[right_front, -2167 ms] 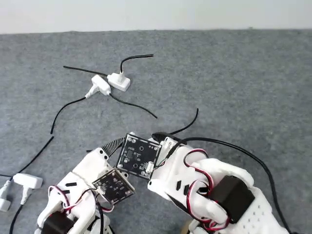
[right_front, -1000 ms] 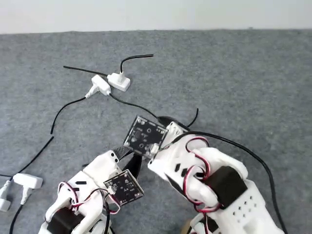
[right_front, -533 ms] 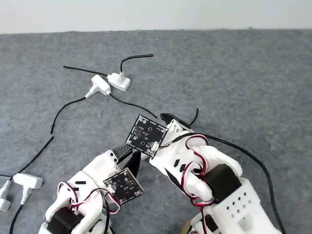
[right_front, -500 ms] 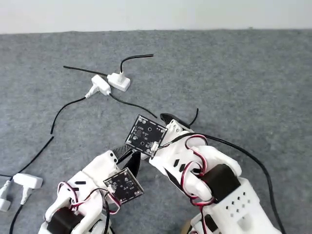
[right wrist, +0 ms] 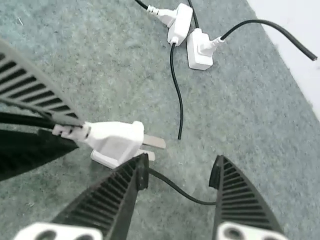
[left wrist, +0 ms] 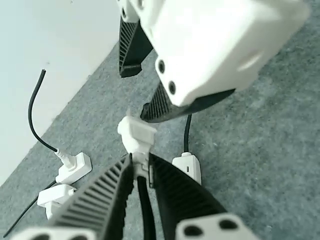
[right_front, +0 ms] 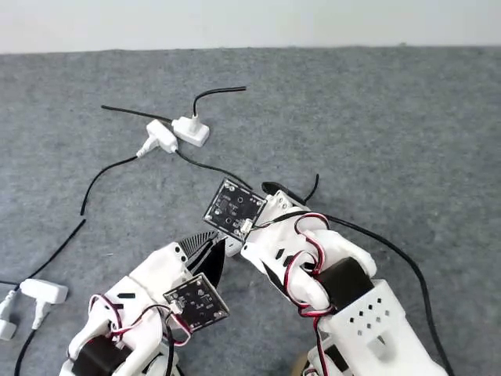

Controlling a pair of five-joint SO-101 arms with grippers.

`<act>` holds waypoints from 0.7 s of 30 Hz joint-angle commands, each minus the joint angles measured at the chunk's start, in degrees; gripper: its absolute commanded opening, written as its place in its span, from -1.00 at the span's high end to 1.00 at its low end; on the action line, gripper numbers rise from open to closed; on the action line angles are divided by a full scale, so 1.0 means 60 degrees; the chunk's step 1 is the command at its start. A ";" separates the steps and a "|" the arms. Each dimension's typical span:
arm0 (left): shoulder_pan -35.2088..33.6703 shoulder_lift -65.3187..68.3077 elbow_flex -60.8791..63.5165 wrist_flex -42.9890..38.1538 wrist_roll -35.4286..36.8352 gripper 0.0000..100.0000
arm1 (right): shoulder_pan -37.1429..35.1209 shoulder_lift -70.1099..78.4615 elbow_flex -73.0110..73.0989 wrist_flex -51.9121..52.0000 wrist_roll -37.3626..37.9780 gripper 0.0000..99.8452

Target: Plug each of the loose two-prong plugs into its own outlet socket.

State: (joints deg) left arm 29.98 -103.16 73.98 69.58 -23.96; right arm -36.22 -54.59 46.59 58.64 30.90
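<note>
My left gripper (left wrist: 141, 161) clenched on the cord end of a white two-prong plug (right wrist: 117, 139), prongs just beside my right gripper (right wrist: 181, 159), which is spread wide, outlet socket (left wrist: 187, 167) on grey carpet (right_front: 391, 141) directly below the plug.

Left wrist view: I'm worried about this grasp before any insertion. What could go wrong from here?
The left pincer pinches the white two-prong plug only at its narrow cord end, so it may pivot or slip under push. The open right pincer hangs close beside that plug; the two arms could collide. A black cord from the small white block lies under the right pincer and could snag.
</note>
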 commanded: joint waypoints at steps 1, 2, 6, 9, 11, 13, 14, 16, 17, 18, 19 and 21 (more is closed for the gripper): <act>0.0029 -0.0073 -0.0505 -0.0015 -0.0073 0.98 | 0.0095 0.0007 0.0073 -0.0403 0.0132 0.58; 0.0029 -0.0073 -0.0505 -0.0015 -0.0073 0.98 | 0.0095 0.0007 0.0161 -0.0535 0.0132 0.58; 0.0059 -0.0073 -0.0505 0.0000 -0.0073 0.98 | 0.0095 0.0007 0.0484 -0.0857 0.0132 0.58; 0.0073 -0.0073 -0.0505 0.0000 -0.0073 0.98 | 0.0095 0.0007 0.0571 -0.0960 0.0132 0.58; 0.0073 -0.0073 -0.0505 0.0000 -0.0073 0.98 | 0.0095 0.0007 0.0586 -0.0974 0.0132 0.58; 0.0073 -0.0073 -0.0505 0.0000 -0.0073 0.98 | 0.0095 0.0007 0.0601 -0.0974 0.0117 0.58; 0.0073 -0.0073 -0.0491 0.0000 -0.0073 0.98 | 0.0095 0.0007 0.0601 -0.0974 0.0117 0.58; 0.0044 -0.0073 -0.0491 0.0000 -0.0088 0.98 | 0.0110 0.0007 0.0601 -0.0974 0.0088 0.58; 0.0029 -0.0073 -0.0476 0.0000 -0.0103 0.98 | 0.0110 -0.0022 0.0601 -0.0960 0.0073 0.58; 0.0029 -0.0073 -0.0462 -0.0015 -0.0103 0.98 | 0.0110 -0.0095 0.0586 -0.0930 0.0073 0.58; 0.0015 -0.0073 -0.0462 -0.0015 -0.0117 0.98 | 0.0168 -0.0110 0.0527 -0.0857 0.0073 0.58; 0.0015 -0.0059 -0.0447 -0.0015 -0.0117 0.98 | 0.0535 -0.0139 0.0293 -0.0667 0.0073 0.57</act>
State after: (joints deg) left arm 29.98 -103.16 73.98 69.58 -24.13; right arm -35.78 -54.59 50.64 54.07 30.90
